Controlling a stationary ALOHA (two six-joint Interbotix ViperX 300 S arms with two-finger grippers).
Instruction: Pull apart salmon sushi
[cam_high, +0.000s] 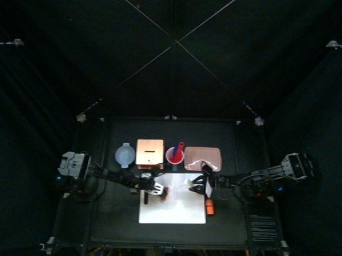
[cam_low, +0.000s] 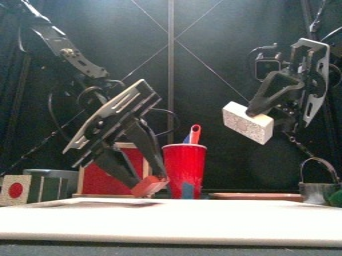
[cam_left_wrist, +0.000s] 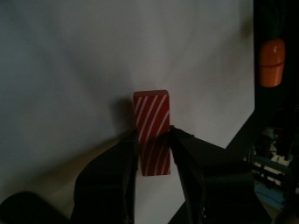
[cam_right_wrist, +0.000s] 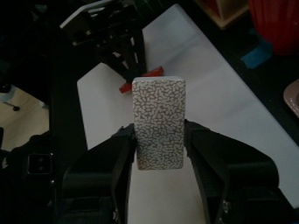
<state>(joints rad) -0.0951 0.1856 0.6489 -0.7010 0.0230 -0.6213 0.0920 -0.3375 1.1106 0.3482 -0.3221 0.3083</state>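
step: halves already parted | left gripper (cam_left_wrist: 153, 166) clamps salmon top (cam_left_wrist: 153, 129) low on the white mat (cam_left_wrist: 70, 79) | right gripper (cam_right_wrist: 162, 166) clamps rice block (cam_right_wrist: 162, 114) high above the mat | you lower the rice gently, then open.

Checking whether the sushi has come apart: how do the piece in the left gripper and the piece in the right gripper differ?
The salmon top is orange-red with pale stripes; the rice block is whitish and speckled. The left gripper holds the salmon top low at the white sheet; the right gripper holds the rice block raised in the air. Both are oblong, each clamped between jaws.
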